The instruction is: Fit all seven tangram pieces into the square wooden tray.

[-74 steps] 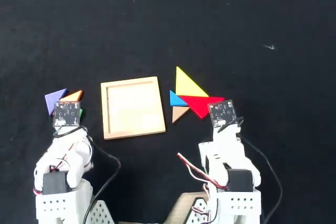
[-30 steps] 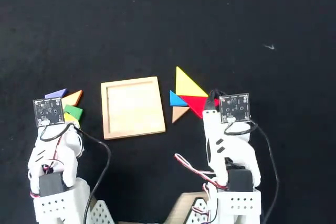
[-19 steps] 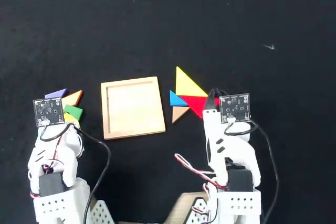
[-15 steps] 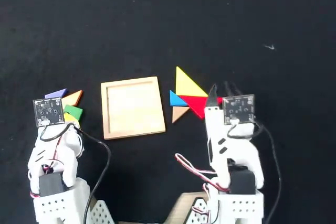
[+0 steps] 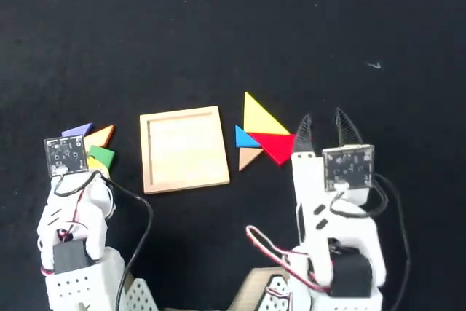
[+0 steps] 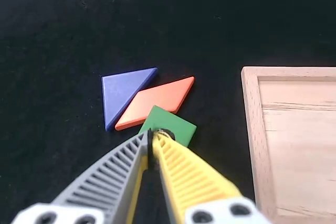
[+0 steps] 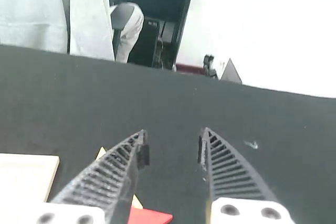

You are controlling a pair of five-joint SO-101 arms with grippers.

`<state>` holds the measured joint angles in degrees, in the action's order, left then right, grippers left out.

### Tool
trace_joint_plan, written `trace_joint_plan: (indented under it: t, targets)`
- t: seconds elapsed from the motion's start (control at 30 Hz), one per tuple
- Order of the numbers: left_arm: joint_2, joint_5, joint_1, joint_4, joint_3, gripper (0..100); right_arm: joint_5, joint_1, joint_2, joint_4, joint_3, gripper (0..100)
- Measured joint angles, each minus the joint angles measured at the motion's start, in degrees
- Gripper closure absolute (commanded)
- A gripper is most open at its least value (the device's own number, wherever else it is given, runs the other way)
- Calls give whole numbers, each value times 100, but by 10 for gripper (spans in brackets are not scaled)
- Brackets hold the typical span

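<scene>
Lying just beside the parted right jaws, red triangle [image 5: 275, 145].

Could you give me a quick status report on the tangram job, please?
Left gripper shut, tips at the green square. Right gripper open beside the red triangle. Tray holds no piece yet. Nothing blocking it.

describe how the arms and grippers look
The left arm and right arm are white with black motors, a black square board at each wrist, and red and white cables. The left gripper has one grey and one yellow ribbed finger; the right gripper has black ones.
</scene>
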<state>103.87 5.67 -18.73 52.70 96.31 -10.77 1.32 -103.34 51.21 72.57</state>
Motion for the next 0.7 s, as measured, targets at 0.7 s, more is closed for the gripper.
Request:
trace_joint_plan:
  t: [0.7]
  targets:
    - [0, 0, 0, 0, 0, 970, -2084, -44, 8527, 1389, -4413, 932]
